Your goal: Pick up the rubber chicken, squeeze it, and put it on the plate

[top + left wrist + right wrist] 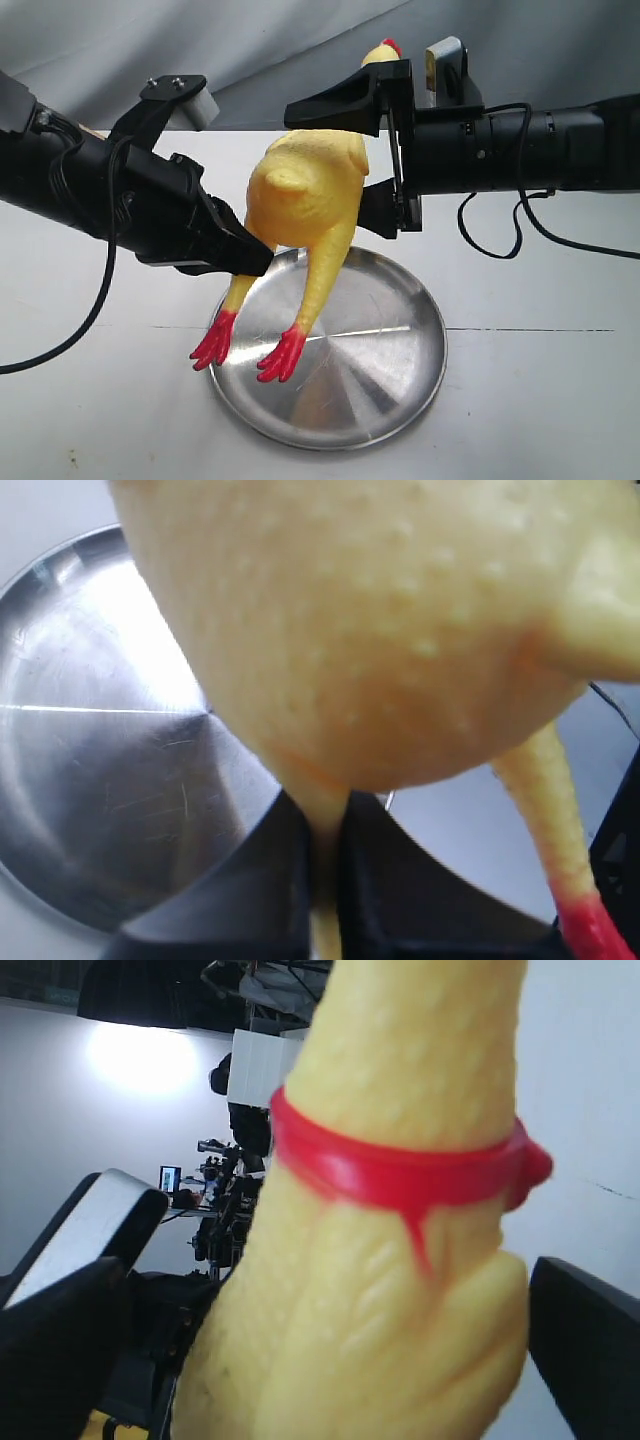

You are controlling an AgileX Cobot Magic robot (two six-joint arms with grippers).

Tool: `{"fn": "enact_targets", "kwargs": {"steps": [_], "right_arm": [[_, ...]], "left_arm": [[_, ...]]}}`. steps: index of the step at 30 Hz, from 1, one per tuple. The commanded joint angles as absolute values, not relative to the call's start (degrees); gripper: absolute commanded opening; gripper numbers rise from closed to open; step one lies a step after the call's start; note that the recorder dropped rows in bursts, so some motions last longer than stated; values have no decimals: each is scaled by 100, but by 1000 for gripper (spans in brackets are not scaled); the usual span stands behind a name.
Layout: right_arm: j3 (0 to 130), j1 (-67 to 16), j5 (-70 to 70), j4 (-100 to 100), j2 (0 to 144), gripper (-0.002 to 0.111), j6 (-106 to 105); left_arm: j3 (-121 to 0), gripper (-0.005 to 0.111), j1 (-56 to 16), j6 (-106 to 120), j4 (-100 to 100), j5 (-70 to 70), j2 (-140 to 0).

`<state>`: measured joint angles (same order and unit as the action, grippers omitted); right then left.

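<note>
Above the plate [400, 400], left gripper [255, 262] pinches the rubber chicken [300, 190] by a leg, right gripper [335, 160] straddles its body, grip unclear: squeeze due next.

the left arm [90, 190] reaches in low from the left, its gripper [245, 258] pinched tight on one leg of the rubber chicken [300, 190]. the right arm [520, 150] lies level from the right, its gripper [332, 163] spread wide, jaws straddling the body above and below.
</note>
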<state>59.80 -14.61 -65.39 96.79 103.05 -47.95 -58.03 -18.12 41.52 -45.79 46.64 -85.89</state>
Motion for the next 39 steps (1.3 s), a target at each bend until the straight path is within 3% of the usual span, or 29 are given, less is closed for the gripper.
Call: {"fn": "enact_targets", "kwargs": {"steps": [1,3,5,6,9,12,19,22,25,30,39], "right_arm": [[6011,-1424,-6504,9697,10293,105,-4838],[6011,-1424,-6504,9697,10293,105,-4838],[6011,-1424,-6515,9697,10293,93,-4714],[6011,-1424,-6515,9725,10293,80,-4686],[6011,-1424,-6680,9706,10293,5,-4506],[6011,-1424,-6684,9659,10293,0,-4516],[6011,-1424,-6579,9686,10293,0,-4516],[6011,-1424,-6631,9686,10293,11,-4516],[6011,-1424,-6631,9686,10293,36,-4541],[6011,-1424,-6500,9590,10293,106,-4667],[6011,-1424,-6524,9631,10293,105,-4598]], "left_arm": [[-5859,0,-1827,4183,-4660,4620,-8562],[-5859,0,-1827,4183,-4634,4620,-8562],[-5859,0,-1827,4183,-4634,4620,-8562],[-5859,0,-1827,4183,-4634,4620,-8562],[-5859,0,-1827,4183,-4635,4610,-8562],[-5859,0,-1827,4183,-4624,4610,-8562],[-5859,0,-1827,4183,-4613,4610,-8562],[-5859,0,-1827,4183,-4613,4610,-8562],[-5859,0,-1827,4183,-4613,4621,-8562],[-5859,0,-1827,4194,-4591,4621,-8562],[-5859,0,-1827,4194,-4568,4621,-8562]]}}
